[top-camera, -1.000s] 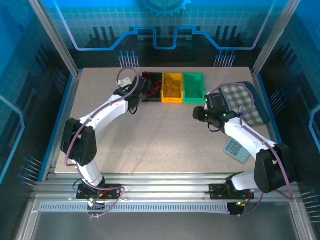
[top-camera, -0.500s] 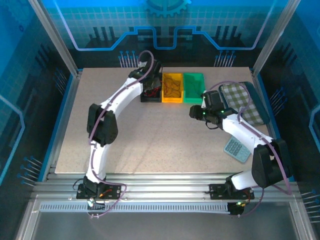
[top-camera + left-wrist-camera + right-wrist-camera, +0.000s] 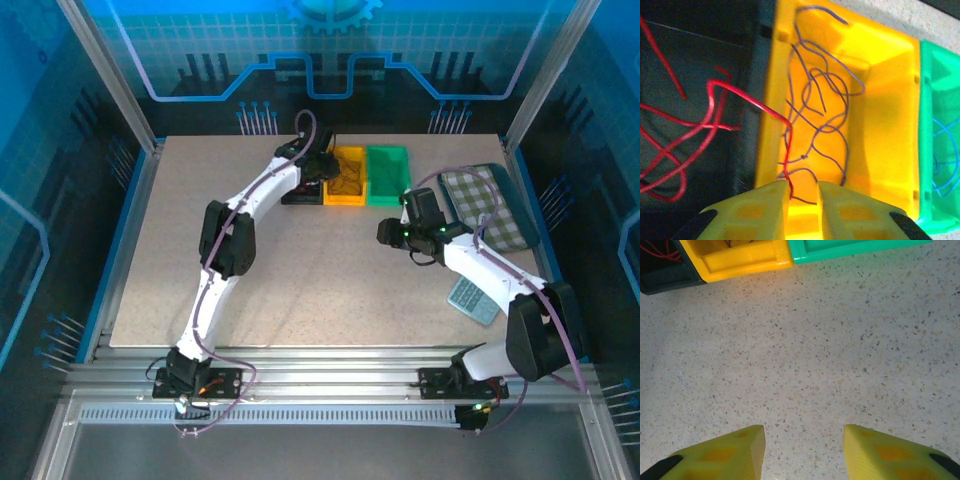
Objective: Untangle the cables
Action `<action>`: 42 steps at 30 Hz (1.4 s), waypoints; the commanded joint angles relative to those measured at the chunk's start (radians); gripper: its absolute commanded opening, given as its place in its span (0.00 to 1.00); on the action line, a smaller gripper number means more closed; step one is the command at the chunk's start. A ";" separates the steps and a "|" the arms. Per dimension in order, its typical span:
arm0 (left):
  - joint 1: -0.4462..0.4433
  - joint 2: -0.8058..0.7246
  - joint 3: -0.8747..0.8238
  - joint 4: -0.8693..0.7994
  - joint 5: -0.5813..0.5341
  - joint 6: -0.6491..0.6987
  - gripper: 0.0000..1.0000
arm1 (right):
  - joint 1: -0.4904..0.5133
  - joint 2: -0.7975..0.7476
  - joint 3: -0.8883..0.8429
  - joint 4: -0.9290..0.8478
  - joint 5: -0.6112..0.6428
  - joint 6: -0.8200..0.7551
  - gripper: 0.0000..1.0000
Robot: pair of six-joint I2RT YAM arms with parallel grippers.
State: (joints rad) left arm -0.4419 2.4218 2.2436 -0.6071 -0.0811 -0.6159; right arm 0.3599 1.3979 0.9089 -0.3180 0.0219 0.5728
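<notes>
1. The black bin (image 3: 740, 30) sat furthest left. It held the red cables (image 3: 667, 70), loosely looped and crossing one another.
2. One red strand (image 3: 751, 102) led out of that bin, rose over the shared wall into the yellow bin (image 3: 890, 125), then ran down to the left gripper (image 3: 803, 192). Its long axis ran from the jaws away and leftward, back toward the black bin.
3. The left jaws stood close together with a narrow gap between them. The strand's end lay against the inner face of one of the fingers (image 3: 765, 205). Whether it was truly pinched could not be told.
4. The yellow bin held the blue-purple cables (image 3: 826, 80), curled over each other, and the red end lay among them. Judging from this, the next move turned on lifting that end clear of the purple loops and carrying it left without dragging them along.
5. The green bin (image 3: 940, 65), furthest right, held a thin blue cable (image 3: 946, 127), only partly in the left wrist view.
6. The right gripper (image 3: 804, 450) hung over the bare table (image 3: 815, 340), its jaws partly open with nothing between them. It was short of the bins, near the front of the green one.
7. The left arm was clearly the nearer to the tangle, already over the yellow bin.
</notes>
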 commanded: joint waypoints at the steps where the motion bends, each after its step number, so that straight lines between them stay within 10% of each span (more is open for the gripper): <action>1: -0.043 -0.001 0.046 -0.020 -0.005 0.057 0.26 | 0.011 -0.013 -0.012 -0.012 0.001 0.018 0.46; 11: -0.082 -0.011 -0.003 -0.062 -0.126 -0.026 0.33 | 0.016 -0.011 -0.005 0.005 -0.017 -0.012 0.46; 27: 0.012 -0.566 -0.734 0.112 -0.313 -0.260 0.46 | 0.037 0.342 0.394 -0.024 -0.187 0.022 0.46; 42: 0.099 -0.442 -0.613 0.024 -0.281 -0.319 0.46 | 0.000 0.839 0.966 -0.143 -0.326 0.049 0.44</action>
State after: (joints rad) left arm -0.3538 1.9526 1.5990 -0.5430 -0.3771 -0.9012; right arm 0.3702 2.1658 1.7798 -0.3981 -0.2474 0.6041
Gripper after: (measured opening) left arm 0.461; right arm 0.446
